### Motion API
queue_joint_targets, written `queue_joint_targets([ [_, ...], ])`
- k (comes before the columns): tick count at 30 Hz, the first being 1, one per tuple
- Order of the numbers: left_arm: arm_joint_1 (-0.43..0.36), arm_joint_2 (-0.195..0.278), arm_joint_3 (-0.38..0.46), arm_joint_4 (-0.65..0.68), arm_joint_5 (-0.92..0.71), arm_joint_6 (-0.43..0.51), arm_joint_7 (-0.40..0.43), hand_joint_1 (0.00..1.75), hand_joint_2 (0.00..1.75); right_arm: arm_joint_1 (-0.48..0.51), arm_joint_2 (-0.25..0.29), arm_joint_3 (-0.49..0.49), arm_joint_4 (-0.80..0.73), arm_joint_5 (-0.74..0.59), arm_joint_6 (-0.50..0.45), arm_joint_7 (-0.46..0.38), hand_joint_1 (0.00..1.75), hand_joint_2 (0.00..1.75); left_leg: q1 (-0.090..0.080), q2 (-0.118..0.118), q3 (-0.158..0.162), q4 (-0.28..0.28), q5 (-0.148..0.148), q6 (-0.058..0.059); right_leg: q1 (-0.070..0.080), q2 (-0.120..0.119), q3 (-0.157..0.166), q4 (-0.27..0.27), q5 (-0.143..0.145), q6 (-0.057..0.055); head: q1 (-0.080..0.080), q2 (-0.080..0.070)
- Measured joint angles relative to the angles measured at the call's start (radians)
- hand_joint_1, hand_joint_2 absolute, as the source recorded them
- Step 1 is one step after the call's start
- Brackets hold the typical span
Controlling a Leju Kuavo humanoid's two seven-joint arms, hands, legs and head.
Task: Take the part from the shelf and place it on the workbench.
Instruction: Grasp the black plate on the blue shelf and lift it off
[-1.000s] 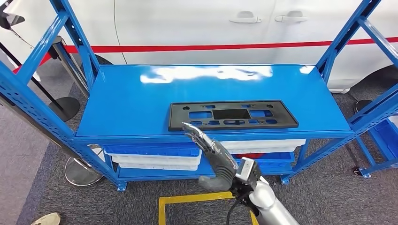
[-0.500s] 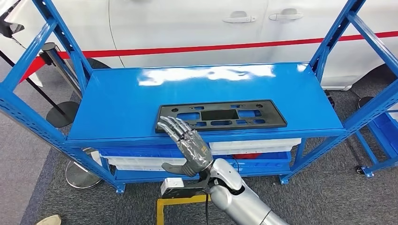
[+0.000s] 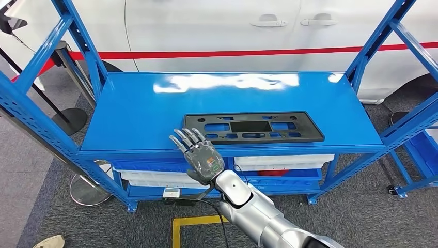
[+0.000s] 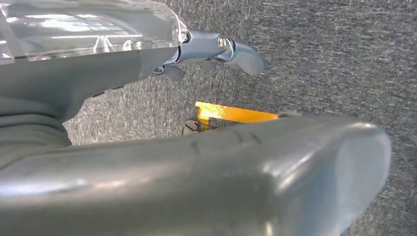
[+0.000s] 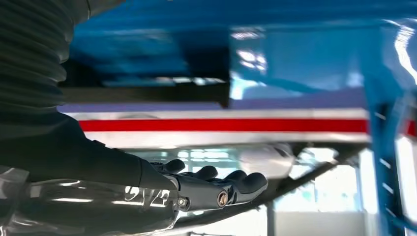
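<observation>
The part (image 3: 253, 126) is a flat black plastic plate with several cutouts, lying near the front edge of the blue shelf (image 3: 144, 108). My right hand (image 3: 199, 155) is raised in front of the shelf's front edge, just short of the part's left end. Its fingers are spread and it holds nothing. In the right wrist view the right hand (image 5: 206, 189) has its fingers stretched out, apart from the part's dark edge (image 5: 147, 91) on the blue shelf (image 5: 305, 59). My left hand (image 4: 196, 167) hangs over grey carpet and is empty.
A white car (image 3: 217, 31) behind a red barrier belt stands behind the shelf. White bins (image 3: 170, 178) sit on the lower level. A stanchion base (image 3: 90, 188) and a shoe (image 3: 49, 242) are at the left, yellow floor tape (image 3: 199, 222) lies below, and another blue rack (image 3: 421, 150) stands at the right.
My right hand has moved left along the shelf's front edge and turned, so its fingers now spread upward. The camera has swayed slightly. The part has not moved.
</observation>
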Motion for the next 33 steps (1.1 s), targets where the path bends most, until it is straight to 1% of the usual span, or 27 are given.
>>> queue_joint_targets([
  [1,0.0,0.0,0.0,0.0,-0.002,0.0,0.001,0.0,0.0,-0.009,0.004,0.0,0.029,0.01,-0.001,0.016,0.0,1.75,0.0,0.0,0.0,0.0,0.0,0.0,-0.001,0.0,-0.011,0.018,0.004,0.001,0.0,0.0],
  [2,0.001,0.0,0.0,0.0,-0.004,0.0,0.001,0.0,0.0,-0.019,0.009,0.0,0.053,0.016,-0.001,0.025,0.0,1.75,0.0,-0.001,0.001,0.0,0.0,0.0,-0.001,0.0,-0.003,-0.003,0.027,-0.001,0.0,0.0],
  [4,0.001,0.0,0.0,0.0,-0.007,0.0,0.002,0.0,0.0,-0.039,0.017,0.0,0.089,0.028,-0.004,0.037,0.0,1.75,-0.001,-0.001,0.004,0.0,-0.001,-0.002,0.004,0.0,0.057,-0.135,0.1,-0.014,0.0,0.0],
  [5,0.0,0.0,0.0,0.0,-0.01,0.0,0.002,0.0,0.0,-0.05,0.021,0.0,0.104,0.038,-0.004,0.052,0.0,1.75,-0.002,-0.002,0.005,-0.001,-0.001,-0.004,0.008,0.0,0.088,-0.2,0.126,-0.023,0.0,0.0],
  [6,-0.001,-0.001,0.0,0.0,-0.013,0.0,0.002,0.0,0.0,-0.06,0.025,-0.001,0.119,0.049,-0.005,0.074,0.0,1.75,-0.002,-0.002,0.004,-0.001,-0.001,-0.008,0.013,0.0,0.108,-0.245,0.139,-0.03,0.001,0.0],
  [8,-0.002,-0.001,0.0,0.0,-0.02,0.0,0.002,0.0,0.0,-0.077,0.028,-0.005,0.146,0.067,-0.005,0.115,0.0,1.75,-0.001,-0.002,0.003,-0.005,0.001,-0.019,0.019,0.0,0.116,-0.268,0.139,-0.039,0.003,0.0],
  [10,-0.003,0.001,0.0,0.0,-0.026,0.0,0.005,0.0,0.0,-0.089,0.028,-0.017,0.166,0.074,-0.006,0.136,0.0,1.75,-0.002,-0.001,0.005,-0.007,-0.002,-0.03,0.015,-0.001,0.124,-0.285,0.146,-0.046,0.004,0.0],
  [11,-0.003,0.002,0.0,0.0,-0.029,0.0,0.008,0.0,0.0,-0.095,0.028,-0.026,0.175,0.076,-0.007,0.142,0.0,1.75,-0.003,-0.001,-0.001,0.009,-0.015,-0.034,0.012,-0.001,0.13,-0.297,0.152,-0.051,0.004,0.0],
  [12,-0.003,0.003,0.0,0.0,-0.032,0.0,0.01,0.0,0.0,-0.102,0.028,-0.034,0.185,0.078,-0.009,0.146,0.0,1.75,-0.003,0.0,-0.016,0.047,-0.038,-0.036,0.008,-0.002,0.136,-0.307,0.157,-0.054,0.004,0.0],
  [13,-0.003,0.005,0.0,0.0,-0.035,0.0,0.013,0.0,0.0,-0.107,0.028,-0.042,0.194,0.079,-0.011,0.149,0.0,1.75,-0.002,0.0,-0.042,0.106,-0.068,-0.038,0.008,-0.003,0.139,-0.312,0.159,-0.056,0.003,0.0],
  [14,-0.003,0.005,0.0,0.0,-0.037,0.0,0.014,0.0,0.0,-0.111,0.027,-0.051,0.204,0.082,-0.013,0.15,0.0,1.75,-0.001,0.0,-0.074,0.173,-0.099,-0.04,0.008,-0.003,0.14,-0.312,0.159,-0.059,0.003,0.0],
  [15,-0.003,0.006,0.0,0.0,-0.04,0.0,0.015,0.0,0.0,-0.112,0.027,-0.06,0.214,0.085,-0.015,0.151,0.0,1.75,0.001,0.0,-0.102,0.229,-0.118,-0.042,0.009,-0.003,0.139,-0.31,0.157,-0.06,0.003,0.0],
  [16,-0.003,0.007,0.0,0.0,-0.042,0.0,0.015,0.0,0.0,-0.112,0.026,-0.069,0.221,0.088,-0.018,0.151,0.0,1.75,0.002,0.0,-0.118,0.256,-0.12,-0.045,0.01,-0.003,0.138,-0.307,0.155,-0.06,0.003,0.0],
  [17,-0.002,0.008,0.0,0.0,-0.043,0.0,0.015,0.0,0.0,-0.113,0.026,-0.077,0.227,0.091,-0.022,0.152,0.0,1.75,0.003,0.0,-0.117,0.25,-0.104,-0.048,0.01,-0.002,0.137,-0.302,0.153,-0.059,0.003,0.0],
  [18,-0.003,0.009,0.0,0.0,-0.045,0.0,0.015,0.0,0.0,-0.114,0.025,-0.086,0.232,0.094,-0.026,0.152,0.0,1.75,0.004,0.001,-0.098,0.206,-0.071,-0.05,0.009,-0.001,0.137,-0.295,0.148,-0.055,0.003,0.0],
  [19,-0.004,0.011,0.0,0.0,-0.047,0.0,0.015,0.0,0.0,-0.117,0.025,-0.094,0.236,0.096,-0.031,0.152,0.0,1.75,0.006,0.001,-0.069,0.143,-0.039,-0.052,0.007,0.0,0.135,-0.284,0.141,-0.05,0.003,0.0],
  [20,-0.005,0.013,0.0,0.0,-0.049,0.0,0.014,0.0,0.0,-0.121,0.025,-0.102,0.239,0.099,-0.036,0.152,0.0,1.75,0.006,0.001,-0.042,0.086,-0.018,-0.052,0.009,0.001,0.13,-0.271,0.133,-0.044,0.003,0.0],
  [21,-0.007,0.014,0.0,0.0,-0.051,0.0,0.014,0.0,0.0,-0.126,0.025,-0.11,0.243,0.102,-0.04,0.152,0.0,1.75,0.006,0.0,-0.023,0.045,-0.005,-0.048,0.01,0.002,0.124,-0.259,0.127,-0.038,0.004,0.0],
  [22,-0.009,0.014,0.0,0.0,-0.052,0.0,0.013,0.0,0.0,-0.131,0.024,-0.117,0.245,0.106,-0.044,0.153,0.0,1.75,0.005,-0.001,-0.017,0.028,-0.006,-0.043,0.012,0.003,0.118,-0.25,0.123,-0.033,0.005,0.0],
  [25,-0.009,0.015,0.001,0.0,-0.054,0.0,0.012,0.0,0.0,-0.137,0.023,-0.131,0.251,0.124,-0.048,0.163,0.0,1.75,0.003,-0.002,-0.021,0.027,-0.005,-0.023,0.011,0.004,0.111,-0.242,0.12,-0.023,0.008,0.0],
  [26,-0.009,0.015,0.001,0.0,-0.056,0.0,0.012,0.0,0.0,-0.138,0.022,-0.133,0.253,0.134,-0.047,0.171,0.0,1.75,0.004,-0.002,-0.021,0.025,-0.003,-0.017,0.009,0.004,0.105,-0.228,0.109,-0.018,0.009,0.0],
  [27,-0.01,0.016,0.001,0.0,-0.057,0.0,0.012,0.0,0.0,-0.141,0.022,-0.135,0.255,0.145,-0.043,0.181,0.0,1.75,0.006,-0.001,-0.021,0.023,-0.001,-0.013,0.007,0.003,0.091,-0.195,0.088,-0.013,0.011,0.0],
  [28,-0.011,0.017,0.001,0.0,-0.059,0.0,0.012,0.0,0.0,-0.143,0.022,-0.135,0.257,0.156,-0.039,0.191,0.0,1.75,0.007,0.0,-0.022,0.023,0.0,-0.01,0.005,0.003,0.067,-0.143,0.058,-0.006,0.012,0.0],
  [30,-0.012,0.018,0.001,0.0,-0.061,0.0,0.012,0.0,0.0,-0.146,0.02,-0.136,0.265,0.174,-0.029,0.211,0.0,1.75,0.006,0.001,-0.025,0.022,0.001,-0.006,0.0,0.002,0.004,-0.015,0.001,0.003,0.013,0.0],
  [31,-0.012,0.018,0.001,0.0,-0.062,0.0,0.012,0.0,0.0,-0.146,0.019,-0.136,0.269,0.18,-0.025,0.219,0.0,1.75,0.006,0.001,-0.026,0.022,0.002,-0.006,-0.001,0.002,-0.016,0.025,-0.009,0.004,0.013,0.0],
  [32,-0.012,0.018,0.001,0.0,-0.062,-0.001,0.011,0.0,0.0,-0.146,0.018,-0.136,0.273,0.183,-0.022,0.223,0.0,1.75,0.005,0.001,-0.026,0.022,0.002,-0.005,-0.001,0.002,-0.019,0.03,0.001,0.003,0.014,0.0],
  [33,-0.011,0.018,0.001,0.0,-0.063,-0.001,0.011,0.0,0.0,-0.147,0.016,-0.136,0.277,0.185,-0.019,0.227,0.0,1.75,0.004,0.0,-0.026,0.022,0.003,-0.005,0.0,0.002,0.0,-0.006,0.028,-0.001,0.014,0.0],
])
